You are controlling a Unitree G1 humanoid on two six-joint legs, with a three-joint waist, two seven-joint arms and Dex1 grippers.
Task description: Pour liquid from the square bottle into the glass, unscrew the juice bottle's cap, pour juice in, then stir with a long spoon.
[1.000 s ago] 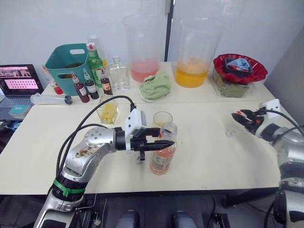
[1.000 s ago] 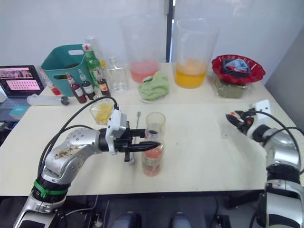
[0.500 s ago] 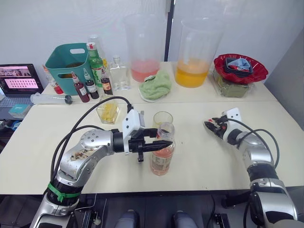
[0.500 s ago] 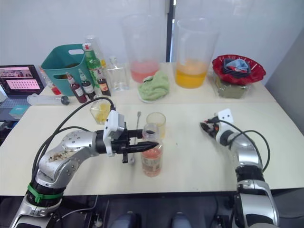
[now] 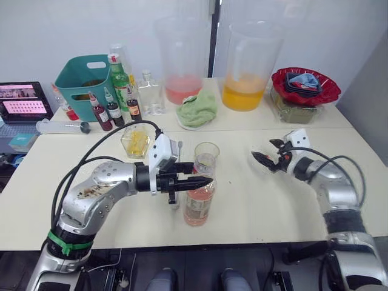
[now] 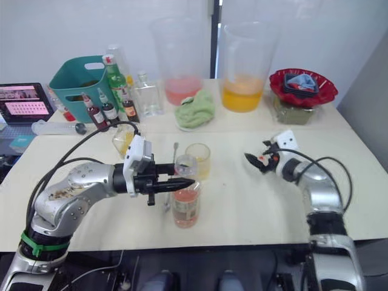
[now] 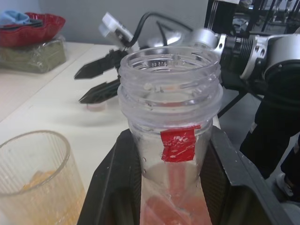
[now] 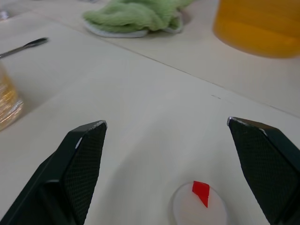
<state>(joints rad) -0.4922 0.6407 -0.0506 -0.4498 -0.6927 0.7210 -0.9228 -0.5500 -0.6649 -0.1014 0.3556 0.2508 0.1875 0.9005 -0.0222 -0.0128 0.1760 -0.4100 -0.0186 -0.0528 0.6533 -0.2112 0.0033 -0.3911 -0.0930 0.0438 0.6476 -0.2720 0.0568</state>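
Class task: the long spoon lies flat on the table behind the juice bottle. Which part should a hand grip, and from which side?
Grip the long spoon partway along its thin stem, coming straight down from above. It lies flat, so only a top pinch across the stem gets fingers on it. The glass stands close beside it and the left hand holds the juice bottle near its closer end.

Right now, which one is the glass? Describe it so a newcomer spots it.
On the near cream table, find the left gripper clamped on the open juice bottle. The glass stands just behind it: a short ribbed tumbler holding yellow liquid, unlike the squat square bottle further left.
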